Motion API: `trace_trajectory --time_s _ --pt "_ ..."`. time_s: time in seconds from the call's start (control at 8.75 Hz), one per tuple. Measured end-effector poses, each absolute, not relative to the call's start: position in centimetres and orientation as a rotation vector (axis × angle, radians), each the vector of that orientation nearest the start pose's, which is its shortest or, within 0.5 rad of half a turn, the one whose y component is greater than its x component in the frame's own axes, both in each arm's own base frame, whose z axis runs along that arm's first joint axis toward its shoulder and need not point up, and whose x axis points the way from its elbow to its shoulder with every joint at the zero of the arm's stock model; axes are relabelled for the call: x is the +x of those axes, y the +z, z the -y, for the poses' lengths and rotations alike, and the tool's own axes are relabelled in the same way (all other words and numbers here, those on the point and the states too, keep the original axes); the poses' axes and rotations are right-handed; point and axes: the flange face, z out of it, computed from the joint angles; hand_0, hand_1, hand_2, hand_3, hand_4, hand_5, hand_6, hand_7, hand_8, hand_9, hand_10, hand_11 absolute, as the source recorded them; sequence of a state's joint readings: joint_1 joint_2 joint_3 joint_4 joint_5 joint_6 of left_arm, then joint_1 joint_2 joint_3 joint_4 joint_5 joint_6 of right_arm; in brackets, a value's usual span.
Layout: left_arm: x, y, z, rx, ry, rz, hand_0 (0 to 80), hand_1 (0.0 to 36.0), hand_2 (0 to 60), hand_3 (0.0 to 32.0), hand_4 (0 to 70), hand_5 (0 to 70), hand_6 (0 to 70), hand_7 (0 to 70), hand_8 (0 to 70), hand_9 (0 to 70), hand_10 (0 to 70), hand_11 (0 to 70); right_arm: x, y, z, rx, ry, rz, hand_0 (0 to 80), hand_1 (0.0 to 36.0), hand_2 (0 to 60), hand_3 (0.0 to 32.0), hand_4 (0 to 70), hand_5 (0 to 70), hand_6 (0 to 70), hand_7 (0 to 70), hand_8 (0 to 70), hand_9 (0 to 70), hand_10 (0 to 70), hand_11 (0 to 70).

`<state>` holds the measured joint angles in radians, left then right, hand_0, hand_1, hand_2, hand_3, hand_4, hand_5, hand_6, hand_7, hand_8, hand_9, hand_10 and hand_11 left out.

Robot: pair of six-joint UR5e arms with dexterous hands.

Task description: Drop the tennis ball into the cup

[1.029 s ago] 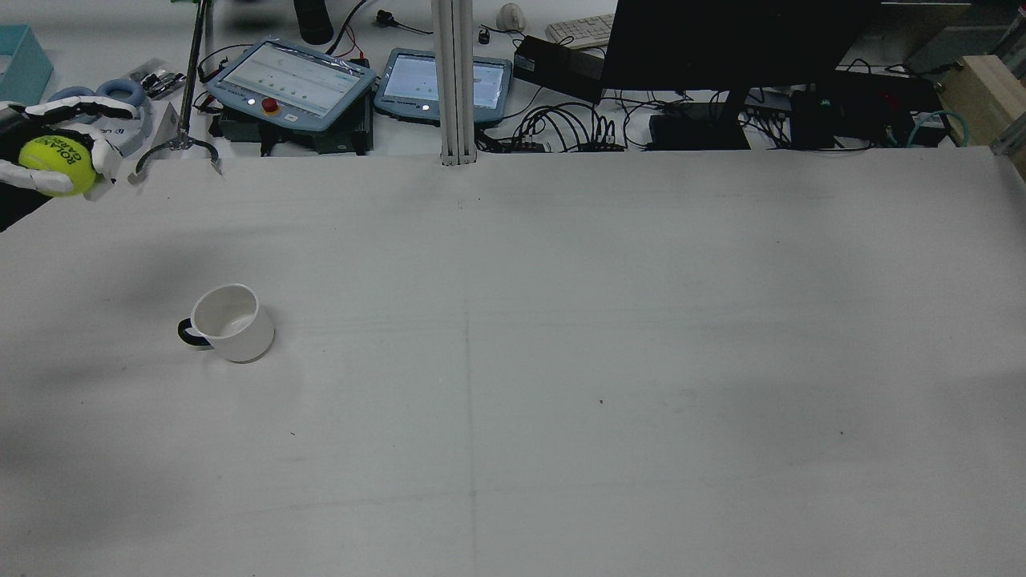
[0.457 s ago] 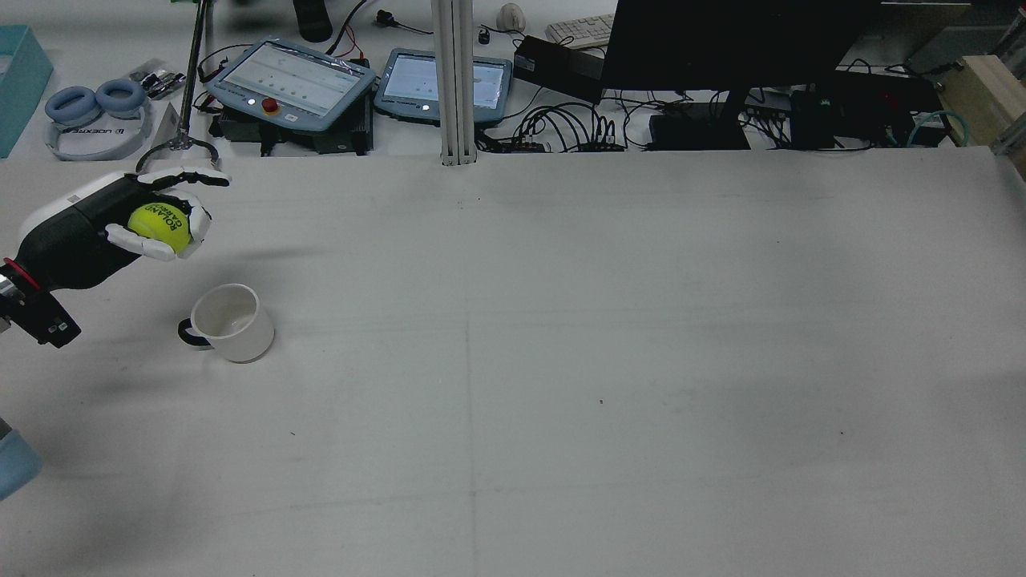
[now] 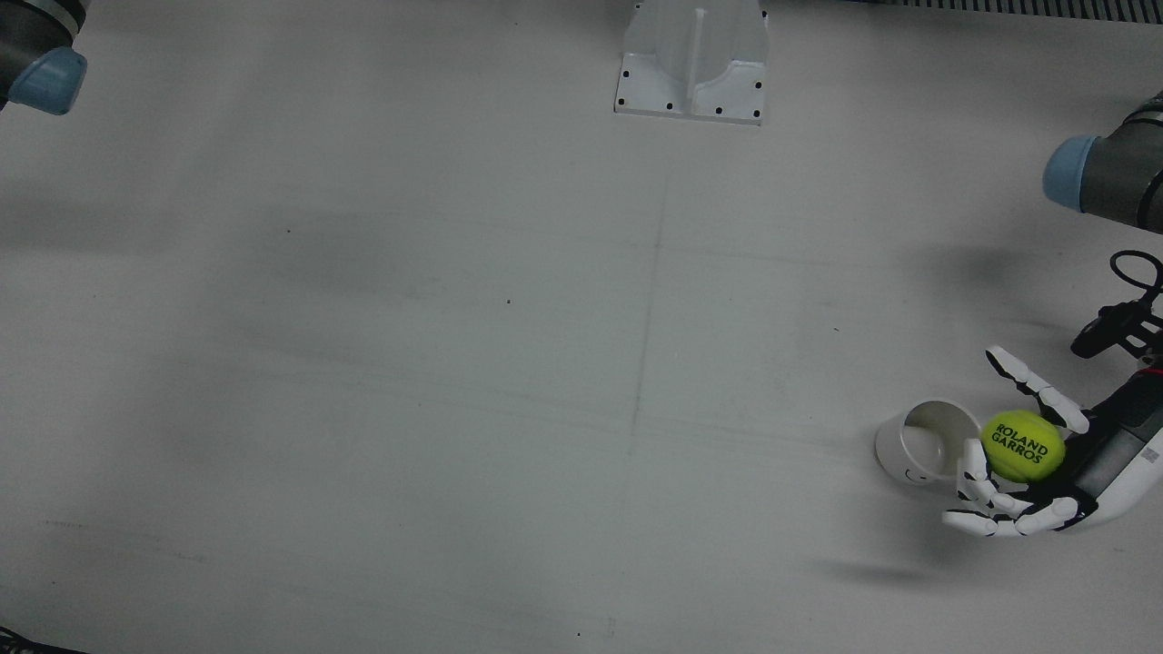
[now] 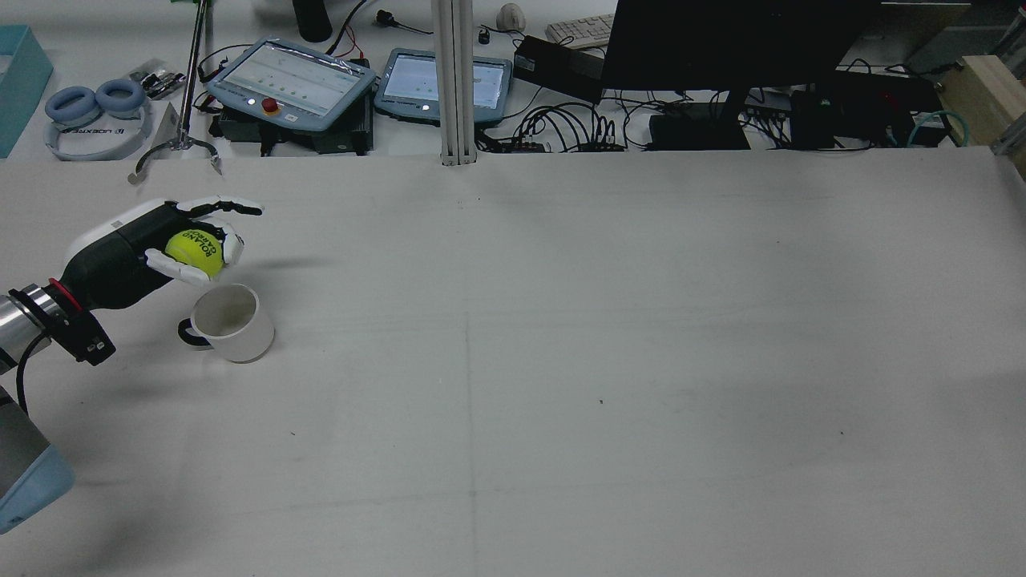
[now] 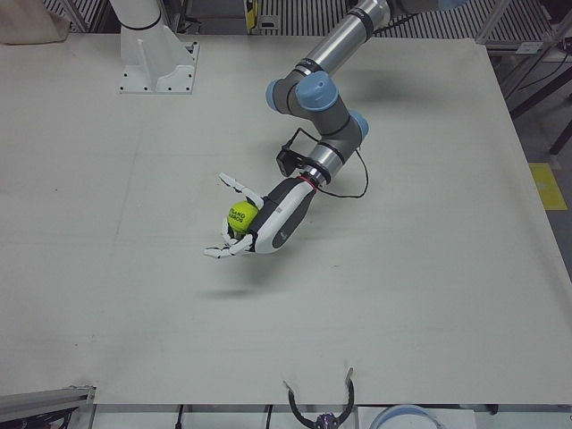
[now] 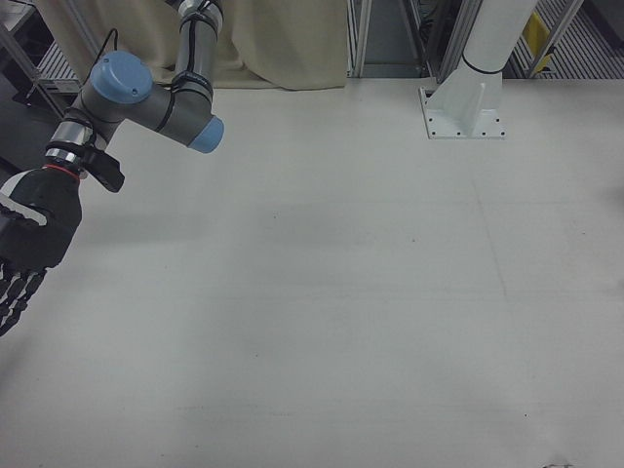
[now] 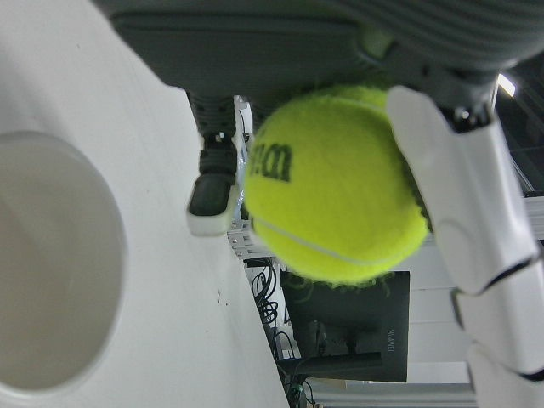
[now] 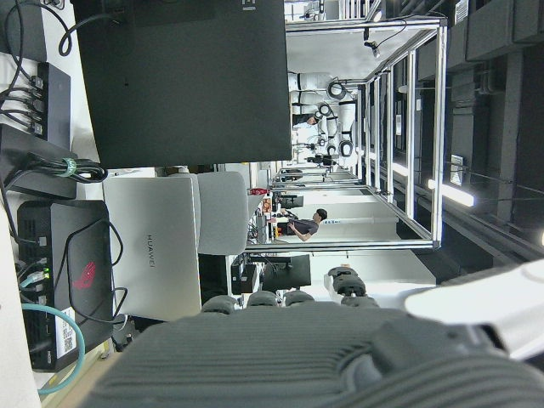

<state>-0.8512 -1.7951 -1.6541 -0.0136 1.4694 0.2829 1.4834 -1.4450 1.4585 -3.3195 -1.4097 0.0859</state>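
1. The left hand (image 4: 172, 240), white-fingered with a black palm, is curled around the fuzzy yellow-green tennis ball printed ROLAND GARROS (image 4: 195, 246); some fingers cup it from the sides while others stick out straight beyond it. It hangs in the air, off the surface.
2. The ball sits just beside and above the rim of the white ceramic cup with the dark handle (image 4: 230, 322). In the front view it overlaps the cup's edge (image 3: 919, 442) on the arm's side, not its middle; the left hand view shows the cup's open mouth (image 7: 47, 272) off to one side of the ball.
3. I judge the step in hand to be the carry's last stretch: lining the ball up over the cup's mouth, with the drop not yet made.
4. The next move likely calls for a small shift toward the cup's centre, then an easing apart of the fingers so the ball falls straight. Let go too soon and it could strike the rim and bounce off, or tip the light cup.
5. The right hand (image 6: 24, 258) hangs at the far side, well apart from the cup; its dark fingers point nearly level, apparently straight, and I see nothing in it.
6. The pale grey surface (image 4: 561, 361) is matte, with faint seams.
7. Beyond its far edge lie two teach pendants (image 4: 296, 80), blue-padded headphones (image 4: 92, 112), tangled black cables (image 4: 561, 124) and a dark monitor (image 4: 737, 44).
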Motion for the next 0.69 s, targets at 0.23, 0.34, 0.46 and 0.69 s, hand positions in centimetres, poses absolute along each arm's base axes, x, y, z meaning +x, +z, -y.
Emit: trace_trajectory --time_s 0.23,0.34,0.46,0.69 --pt "29.39 52.19 53.62 -0.416 -1.437 -2.174 46.6 10.0 12.7 0.0 18.5 10.8 41.6 27.2 16.1 15.7 9.5 14.5 10.28 69.32 53.72 -0.017 -2.314 -1.97 0.0 0.0 0.0 0.0 0.0 0.0 0.0 0.0 0.0 0.0 0.0 0.0" --pt "29.5 52.31 53.47 -0.422 -1.43 -2.18 43.0 8.2 15.8 0.0 13.5 9.1 35.7 5.9 9.8 4.9 3.1 5.2 10.28 69.32 53.72 -0.017 -2.314 -1.971 0.0 0.0 0.0 0.0 0.0 0.0 0.0 0.0 0.0 0.0 0.0 0.0" --pt "29.54 52.46 53.37 -0.426 -1.425 -2.185 38.7 7.1 15.6 0.0 10.8 6.0 22.4 3.8 6.1 3.3 0.9 1.9 10.28 69.32 53.72 -0.017 -2.313 -1.97 0.0 0.0 0.0 0.0 0.0 0.0 0.0 0.0 0.0 0.0 0.0 0.0" --pt "29.69 52.82 53.38 -0.428 -1.419 -2.188 38.3 6.6 15.5 0.0 10.2 6.2 23.8 2.5 6.2 3.0 0.1 0.6 10.28 69.32 53.72 -0.016 -2.313 -1.97 0.0 0.0 0.0 0.0 0.0 0.0 0.0 0.0 0.0 0.0 0.0 0.0"
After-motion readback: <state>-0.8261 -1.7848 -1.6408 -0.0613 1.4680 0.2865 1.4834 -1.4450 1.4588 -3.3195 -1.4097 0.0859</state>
